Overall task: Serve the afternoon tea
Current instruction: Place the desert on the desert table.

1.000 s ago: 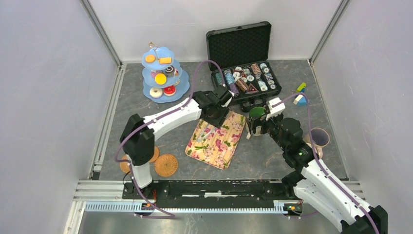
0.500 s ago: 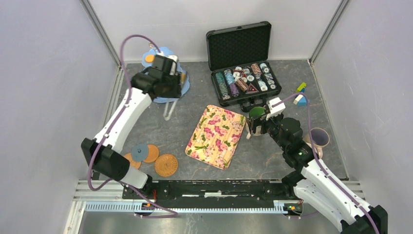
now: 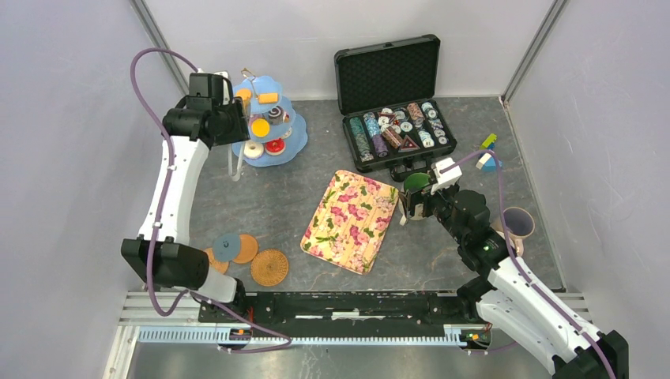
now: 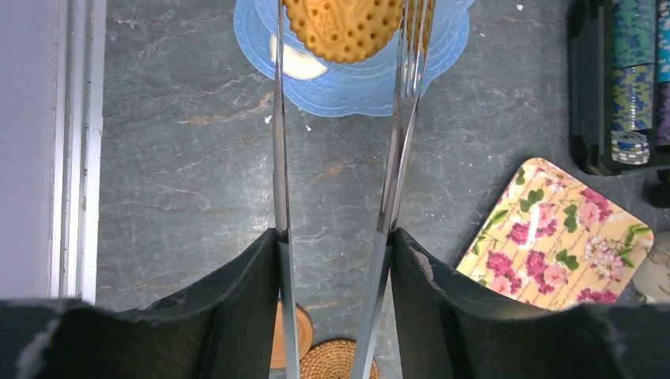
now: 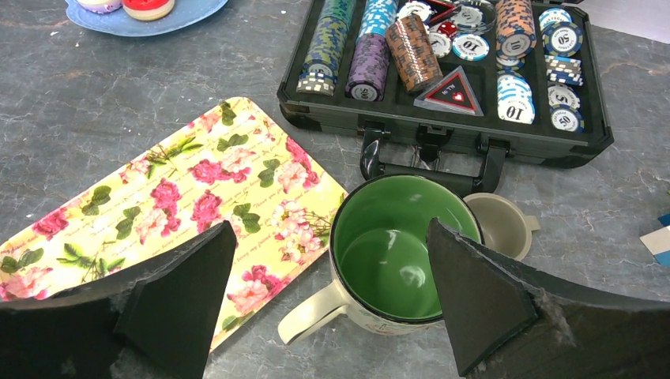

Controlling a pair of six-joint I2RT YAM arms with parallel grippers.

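My left gripper (image 3: 229, 126) is shut on metal tongs (image 4: 278, 158), whose two arms run out between its fingers. The tong tips pinch a round orange biscuit (image 4: 344, 28) over the blue tiered stand (image 3: 269, 130), which carries donuts, swirl cakes and biscuits at the back left. In the left wrist view the gripper (image 4: 336, 237) looks down on a blue plate (image 4: 355, 87) of the stand. My right gripper (image 5: 330, 229) is open, its jaws above a green-lined mug (image 5: 395, 253) that stands on the table beside the floral tray (image 3: 351, 219).
An open black case of poker chips (image 3: 395, 130) stands at the back. A small beige cup (image 5: 498, 225) is behind the mug, and a lilac mug (image 3: 517, 223) is at the right. Woven coasters (image 3: 269, 267) lie front left. Coloured blocks (image 3: 487, 154) lie at the right.
My left arm swung with the tongs from the tray's far end to the tiered stand, then a little further left. The right arm has not moved.
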